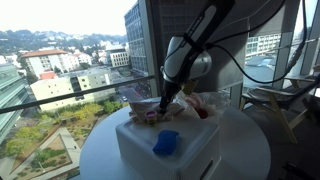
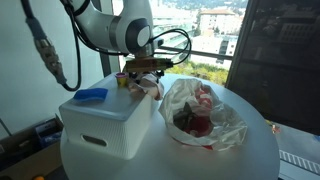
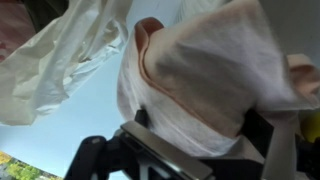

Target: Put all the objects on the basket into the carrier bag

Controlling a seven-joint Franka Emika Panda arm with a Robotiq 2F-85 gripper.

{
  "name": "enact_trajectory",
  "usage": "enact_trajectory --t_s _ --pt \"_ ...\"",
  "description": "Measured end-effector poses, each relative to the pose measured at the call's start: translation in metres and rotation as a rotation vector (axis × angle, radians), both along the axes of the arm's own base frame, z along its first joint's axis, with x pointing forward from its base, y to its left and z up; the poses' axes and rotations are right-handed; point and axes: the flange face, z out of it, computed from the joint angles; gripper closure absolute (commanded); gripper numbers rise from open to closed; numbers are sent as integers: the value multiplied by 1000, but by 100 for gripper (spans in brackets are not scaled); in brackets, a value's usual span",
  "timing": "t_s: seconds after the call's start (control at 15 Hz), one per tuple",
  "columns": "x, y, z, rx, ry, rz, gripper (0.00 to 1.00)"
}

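Round white table (image 2: 262, 150), sunlit city windows (image 1: 60, 70)

No readable txt anywhere I can see. Red print on carrier bag (image 2: 225, 125), ctr-right of frame, too blurry to read.

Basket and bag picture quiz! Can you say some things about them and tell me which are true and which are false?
1. A blue object lies on top of the white basket. True.
2. The carrier bag sits on top of the basket. False: it lies on the round table, beside the basket.
3. Something red shows inside the carrier bag. True.
4. The end effector is touching the blue object. False: it is apart from it, over another edge of the basket, nearer the bag.
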Motion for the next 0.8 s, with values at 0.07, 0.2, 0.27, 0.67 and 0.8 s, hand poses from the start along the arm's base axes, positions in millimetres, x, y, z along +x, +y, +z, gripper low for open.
enact_trajectory --t_s 0.07,0.2,0.27,0.67,0.8 --pt "4 0 -4 3 6 1 34" --pt "8 -3 -10 5 19 3 51" --pt "9 -4 -9 7 20 3 58" --pt "6 0 12 21 -5 12 93" --pt "1 3 32 -2 -22 23 90"
